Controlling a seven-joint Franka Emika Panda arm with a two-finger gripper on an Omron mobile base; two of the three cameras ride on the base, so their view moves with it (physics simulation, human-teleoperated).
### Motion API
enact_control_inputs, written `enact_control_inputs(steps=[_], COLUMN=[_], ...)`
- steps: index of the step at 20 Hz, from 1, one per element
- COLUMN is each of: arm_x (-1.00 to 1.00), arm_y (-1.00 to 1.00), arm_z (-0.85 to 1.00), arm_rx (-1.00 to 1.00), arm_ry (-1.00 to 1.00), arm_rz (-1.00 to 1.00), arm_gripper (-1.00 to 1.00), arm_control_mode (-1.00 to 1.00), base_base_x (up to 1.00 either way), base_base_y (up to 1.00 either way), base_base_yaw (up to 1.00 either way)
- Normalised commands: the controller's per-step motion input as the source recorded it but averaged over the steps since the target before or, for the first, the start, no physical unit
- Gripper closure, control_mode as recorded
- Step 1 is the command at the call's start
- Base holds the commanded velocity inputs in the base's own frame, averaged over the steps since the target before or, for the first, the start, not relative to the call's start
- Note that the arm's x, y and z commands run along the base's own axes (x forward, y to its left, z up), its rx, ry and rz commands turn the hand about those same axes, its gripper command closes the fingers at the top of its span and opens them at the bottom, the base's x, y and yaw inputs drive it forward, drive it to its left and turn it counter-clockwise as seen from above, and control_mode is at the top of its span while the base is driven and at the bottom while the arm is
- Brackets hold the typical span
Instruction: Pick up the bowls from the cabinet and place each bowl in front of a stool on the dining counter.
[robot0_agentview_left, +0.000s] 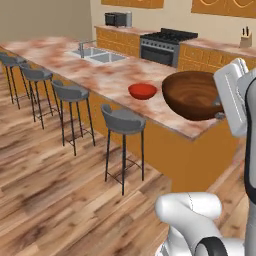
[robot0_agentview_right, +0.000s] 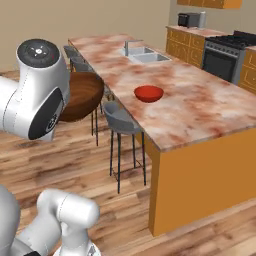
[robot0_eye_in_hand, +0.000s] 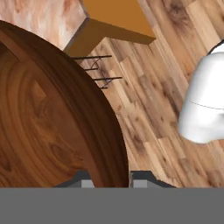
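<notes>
Bench (robot0_agentview_left: 100, 75) first, since it's the biggest thing you've got: long marbled reddish-pink top on an orange base, sink (robot0_agentview_left: 97, 55) set in toward the far end, w/ grey stools (robot0_agentview_left: 122, 120) lined along its near side. That row of stools is why bowl placement matters, as each bowl needs to end up opposite a seat.

Next down in size, the brown wood-grain bowl (robot0_agentview_left: 192, 95). It's up in the air, carried beside the near end of the bench and, in the right base view, out over the stool side rather than over the top. It's tilted, so you look partly into it. Nothing inside that you can see. My guess is the tilt comes from being held by the rim, not from any need to pour.

Red bowl (robot0_agentview_left: 142, 91) is smaller in view and already sits upright on the bench top, roughly opposite the nearest stool, near the edge. Looks empty too.

End effector (robot0_eye_in_hand: 111, 181): fingers pinched onto the brown bowl's rim, one tip (robot0_eye_in_hand: 83, 181) inside the wall, the other outside, per the hand view.

So approx. half done by my read: one bowl placed, one in transit. You'll likely want the next stool along, w/ the bowl levelled before release so it doesn't rock.
</notes>
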Motion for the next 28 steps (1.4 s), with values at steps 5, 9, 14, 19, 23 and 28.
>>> enact_control_inputs(steps=[5,9,14,19,23,28], arm_x=[0.00,0.00,0.00,0.00,0.00,0.00], arm_y=[0.00,0.00,0.00,0.00,0.00,0.00], arm_z=[0.00,0.00,0.00,0.00,0.00,0.00], arm_rx=[0.00,0.00,0.00,0.00,0.00,0.00], arm_ry=[0.00,0.00,0.00,0.00,0.00,0.00], arm_rz=[0.00,0.00,0.00,0.00,0.00,0.00], arm_gripper=[1.00,1.00,1.00,1.00,1.00,1.00], arm_control_mode=[1.00,1.00,1.00,1.00,1.00,1.00], base_base_x=[0.10,0.29,0.38,0.38,0.43,0.55], base_base_y=[1.00,1.00,1.00,1.00,1.00,1.00], base_base_yaw=[-0.48,-0.51,-0.48,-0.50,-0.41,-0.33])
